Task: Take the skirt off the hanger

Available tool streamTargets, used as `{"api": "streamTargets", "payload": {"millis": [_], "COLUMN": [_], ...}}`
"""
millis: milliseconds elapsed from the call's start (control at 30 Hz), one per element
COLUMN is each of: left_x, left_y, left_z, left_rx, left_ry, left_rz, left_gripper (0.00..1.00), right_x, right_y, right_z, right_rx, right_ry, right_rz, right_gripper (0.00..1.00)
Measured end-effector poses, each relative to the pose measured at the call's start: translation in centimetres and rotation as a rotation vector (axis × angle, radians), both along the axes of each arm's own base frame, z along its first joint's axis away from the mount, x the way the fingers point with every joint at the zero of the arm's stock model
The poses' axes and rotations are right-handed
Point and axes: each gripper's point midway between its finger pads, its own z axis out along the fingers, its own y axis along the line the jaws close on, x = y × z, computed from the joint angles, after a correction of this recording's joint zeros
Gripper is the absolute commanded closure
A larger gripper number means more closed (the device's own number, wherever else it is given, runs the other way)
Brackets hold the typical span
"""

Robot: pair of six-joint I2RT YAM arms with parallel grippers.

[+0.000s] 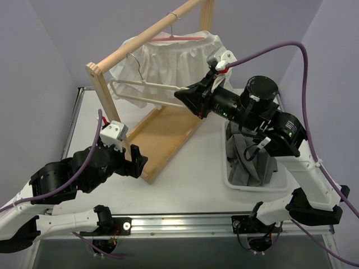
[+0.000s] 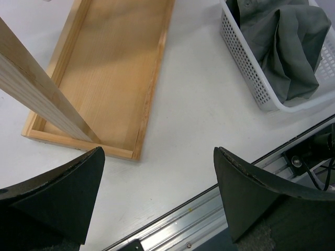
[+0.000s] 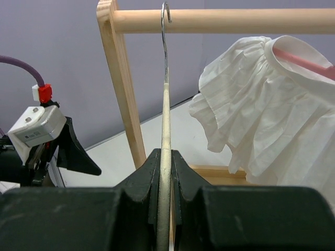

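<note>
L arm sits at near-left of the table (image 1: 193, 168). Left gripper (image 1: 136, 161) is released, jaws spread wide, nothing between them, hovering well above the tabletop beside the near end of the wooden rack's base tray (image 2: 110, 68). Near upright post (image 2: 36, 89) rises from that tray corner and crosses the L wrist view on a slant.

Wooden rack (image 1: 106, 92) runs diagonally, near-left to far-right, w/ a round top rail (image 1: 140, 38). Two hangers, one on it. Nearer one is a bare cream hanger (image 1: 146, 101), its wire hook (image 3: 165, 31) in front of the rail close to the near post.

Right gripper (image 3: 164, 162) is clenched on that cream hanger, jaws pinching it edge-on at one end, away from the hook. R arm reaches in from the right across the middle of the scene.

Skirt (image 1: 168, 61) is white, pleated and ruffled, still hung on a pink hanger (image 1: 179, 38) farther along the rail, toward the far post. It drapes behind and right of the cream hanger. Neither gripper touches it. In the R wrist view the skirt fills the right side, w/ the pink hanger's shoulder showing at its top edge.

Far right: white perforated basket (image 2: 246, 63) on the table, under the R arm, w/ a crumpled grey garment (image 2: 288, 47) inside. Basket is apart from the rack tray, bare tabletop between them.
</note>
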Motion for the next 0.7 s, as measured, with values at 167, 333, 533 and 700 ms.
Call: {"api": "streamTargets", "payload": {"millis": [167, 333, 533, 700], "left_x": [0.1, 0.0, -0.2, -0.3], "left_y": [-0.4, -0.6, -0.5, -0.2], "left_z": [-0.1, -0.1, 0.0, -0.5], "left_rx": [0.002, -0.005, -0.022, -0.025], "left_ry": [0.003, 0.006, 0.009, 0.014], "left_rz": [-0.004, -0.012, -0.011, -0.008], "left_gripper": [0.06, 0.06, 0.06, 0.06], "right_x": [-0.2, 0.5, 2.4, 2.6], "right_y": [0.0, 1.1, 4.0, 5.6], "right_z": [1.5, 2.2, -0.1, -1.6], "right_rx": [0.012, 0.018, -0.026, -0.056], "right_ry": [-0.034, -0.050, -0.023, -0.001], "right_rz": [0.001, 0.002, 0.016, 0.039], "right_gripper": [1.00, 1.00, 1.00, 1.00]}}
